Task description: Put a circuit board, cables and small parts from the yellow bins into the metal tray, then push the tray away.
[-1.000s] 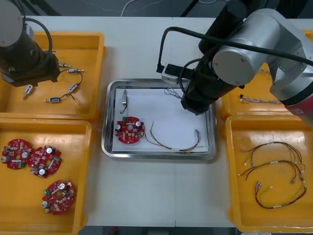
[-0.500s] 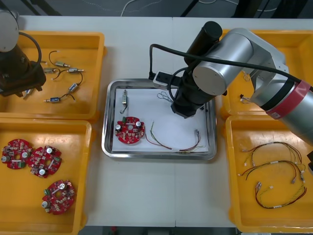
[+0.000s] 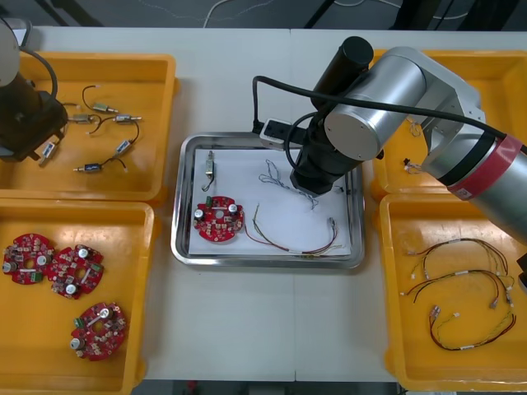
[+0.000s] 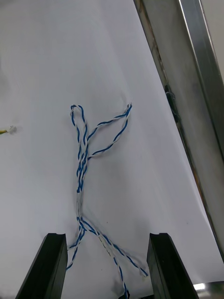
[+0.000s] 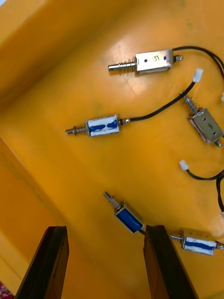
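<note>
Underneath everything, a broad, flat, pale grey-white table (image 3: 230, 329), split by a thin straight seam (image 3: 294, 329) running from far edge to near edge. Beyond the table's far edge, a strip of dark floor (image 3: 123, 12), with a thin white cord (image 3: 216, 10) curling loosely across it and a few black slanted bars (image 3: 319, 11) just past that same edge, too cropped to identify. Below the table's near edge, a narrow dark band (image 3: 247, 388), nothing in it clear enough to tell.
</note>
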`<control>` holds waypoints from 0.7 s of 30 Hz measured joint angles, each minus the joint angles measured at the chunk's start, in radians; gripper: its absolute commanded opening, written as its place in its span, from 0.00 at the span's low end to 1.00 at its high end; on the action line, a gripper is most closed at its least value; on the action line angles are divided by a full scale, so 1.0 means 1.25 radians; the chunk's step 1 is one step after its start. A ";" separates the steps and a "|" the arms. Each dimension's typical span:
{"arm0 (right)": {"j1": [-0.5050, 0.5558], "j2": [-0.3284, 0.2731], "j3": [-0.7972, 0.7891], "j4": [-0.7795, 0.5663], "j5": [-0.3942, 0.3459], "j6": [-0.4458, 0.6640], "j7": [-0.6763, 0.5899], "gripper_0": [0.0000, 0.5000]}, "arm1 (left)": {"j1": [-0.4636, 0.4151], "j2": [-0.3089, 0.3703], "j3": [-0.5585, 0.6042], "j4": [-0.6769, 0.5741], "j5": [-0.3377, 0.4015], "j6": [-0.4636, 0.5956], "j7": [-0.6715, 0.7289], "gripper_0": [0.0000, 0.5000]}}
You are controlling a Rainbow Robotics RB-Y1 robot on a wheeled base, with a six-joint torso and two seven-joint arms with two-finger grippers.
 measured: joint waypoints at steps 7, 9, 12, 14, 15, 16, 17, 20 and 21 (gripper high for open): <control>-0.002 0.000 -0.035 -0.032 -0.004 0.108 0.000 1.00 | 0.000 -0.001 0.039 0.064 0.000 -0.064 0.000 0.96; -0.003 0.000 -0.057 -0.042 -0.006 0.134 0.000 1.00 | 0.000 -0.003 0.047 0.085 0.002 -0.089 0.000 0.96; -0.003 0.000 -0.092 -0.053 -0.012 0.170 0.000 1.00 | 0.000 -0.004 0.051 0.103 0.004 -0.107 0.001 0.96; -0.003 0.000 -0.115 -0.061 -0.015 0.195 0.000 1.00 | 0.000 -0.004 0.051 0.106 0.008 -0.111 0.009 0.97; -0.003 0.000 -0.127 -0.063 -0.017 0.207 0.000 1.00 | 0.000 -0.004 0.050 0.106 0.009 -0.112 0.015 0.97; -0.003 0.000 -0.138 -0.066 -0.019 0.222 0.000 1.00 | 0.000 -0.005 0.049 0.106 0.010 -0.112 0.023 0.97; -0.003 0.000 -0.149 -0.068 -0.022 0.237 0.000 1.00 | 0.000 -0.005 0.048 0.106 0.011 -0.113 0.036 0.97; -0.003 0.000 -0.180 -0.074 -0.027 0.269 0.000 1.00 | 0.000 -0.005 0.034 0.106 0.018 -0.113 0.111 0.98; -0.003 -0.001 -0.189 -0.076 -0.028 0.281 0.000 1.00 | 0.000 -0.005 0.028 0.106 0.022 -0.114 0.147 0.98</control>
